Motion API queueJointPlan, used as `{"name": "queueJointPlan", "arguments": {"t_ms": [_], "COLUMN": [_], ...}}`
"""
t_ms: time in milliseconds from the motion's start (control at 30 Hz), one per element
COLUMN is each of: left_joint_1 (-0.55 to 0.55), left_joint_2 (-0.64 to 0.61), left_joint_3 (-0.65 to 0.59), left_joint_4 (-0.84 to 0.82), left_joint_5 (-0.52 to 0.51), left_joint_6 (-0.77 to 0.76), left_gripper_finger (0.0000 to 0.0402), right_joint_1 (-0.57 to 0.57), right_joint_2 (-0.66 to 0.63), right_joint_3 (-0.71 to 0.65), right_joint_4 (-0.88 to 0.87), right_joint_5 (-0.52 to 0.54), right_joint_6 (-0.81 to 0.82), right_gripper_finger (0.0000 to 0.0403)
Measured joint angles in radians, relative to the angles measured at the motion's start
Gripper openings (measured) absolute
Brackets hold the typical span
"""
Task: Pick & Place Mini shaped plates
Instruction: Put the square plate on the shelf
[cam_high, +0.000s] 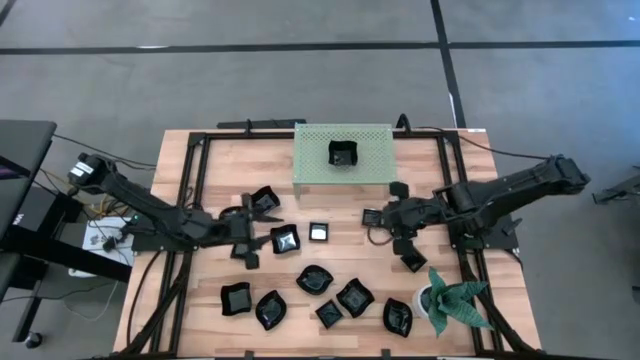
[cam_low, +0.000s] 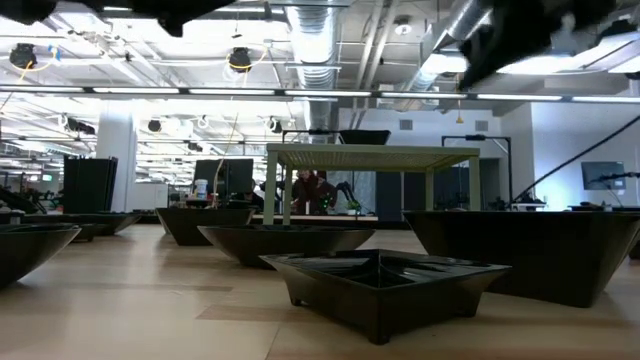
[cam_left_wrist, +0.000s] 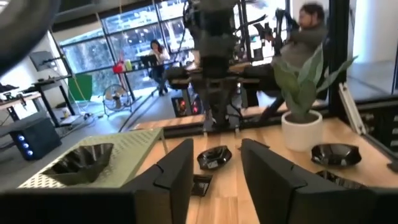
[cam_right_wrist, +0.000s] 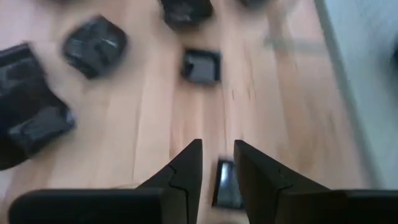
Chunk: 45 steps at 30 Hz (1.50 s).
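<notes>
Several glossy black mini plates lie flat on the wooden table (cam_high: 470, 160), most of them in its near half, such as a leaf-shaped one (cam_high: 315, 280) and a small square one (cam_high: 318, 232). Another plate (cam_high: 343, 153) sits on a green perforated platform (cam_high: 310, 165) at the far middle. My left gripper (cam_high: 258, 232) (cam_left_wrist: 216, 146) hovers open left of centre, level, with nothing between its fingers. My right gripper (cam_high: 378, 216) (cam_right_wrist: 217, 146) is right of centre, tilted down, its fingers close together above a small square plate (cam_right_wrist: 225, 180). My right gripper has nothing between its two fingers, coming from above and slanting toward the table's left. The small square plate is on the table.
A green spiky plant in a white pot (cam_high: 452, 300) (cam_left_wrist: 303, 106) stands at the near right corner. Dark frame rails (cam_high: 190, 200) run along both table sides. Bare wood lies between the platform and the plates. People sit in the room behind (cam_left_wrist: 155, 53).
</notes>
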Motion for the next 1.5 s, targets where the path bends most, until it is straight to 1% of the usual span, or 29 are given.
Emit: {"name": "queueJointPlan", "arguments": {"t_ms": [100,200,267,333,400,500,567,667,833,1033,1167,1367,1500], "left_joint_1": [0.016,0.071,0.126,0.192,0.259,0.331,0.365,0.391,0.391,0.385,0.376,0.349,0.338], "left_joint_2": [0.086,0.161,0.203,0.240,0.287,0.363,0.418,0.509,0.627,0.715,0.738,0.738,0.742], "left_joint_3": [0.054,0.107,0.154,0.217,0.288,0.380,0.416,0.441,0.443,0.443,0.443,0.443,0.443], "left_joint_4": [-0.001,-0.055,-0.140,-0.285,-0.440,-0.613,-0.652,-0.652,-0.651,-0.640,-0.633,-0.616,-0.613], "left_joint_5": [0.003,0.036,0.092,0.197,0.318,0.422,0.470,0.538,0.545,0.545,0.545,0.545,0.545], "left_joint_6": [0.000,-0.005,-0.048,-0.130,-0.205,-0.256,-0.261,-0.262,-0.240,-0.240,-0.240,-0.240,-0.240], "left_gripper_finger": [0.0167,0.0184,0.0191,0.0196,0.0199,0.0200,0.0200,0.0200,0.0200,0.0200,0.0200,0.0200,0.0186], "right_joint_1": [-0.016,-0.019,-0.033,-0.043,-0.049,-0.051,-0.051,-0.051,-0.051,-0.051,-0.051,-0.051,-0.051], "right_joint_2": [-0.034,-0.066,-0.085,-0.110,-0.141,-0.177,-0.199,-0.220,-0.231,-0.230,-0.230,-0.230,-0.230], "right_joint_3": [-0.108,-0.184,-0.197,-0.198,-0.197,-0.197,-0.197,-0.197,-0.197,-0.197,-0.197,-0.197,-0.197], "right_joint_4": [-0.003,0.001,-0.007,-0.003,0.019,0.065,0.098,0.141,0.157,0.149,0.147,0.138,0.129], "right_joint_5": [-0.030,-0.034,-0.033,-0.031,-0.029,-0.029,-0.029,-0.029,-0.025,-0.025,-0.025,-0.025,-0.025], "right_joint_6": [0.147,0.215,0.258,0.302,0.281,0.171,0.104,0.048,0.045,0.043,0.043,0.043,0.043], "right_gripper_finger": [0.0087,0.0087,0.0087,0.0087,0.0087,0.0087,0.0087,0.0087,0.0087,0.0087,0.0087,0.0087,0.0087]}}
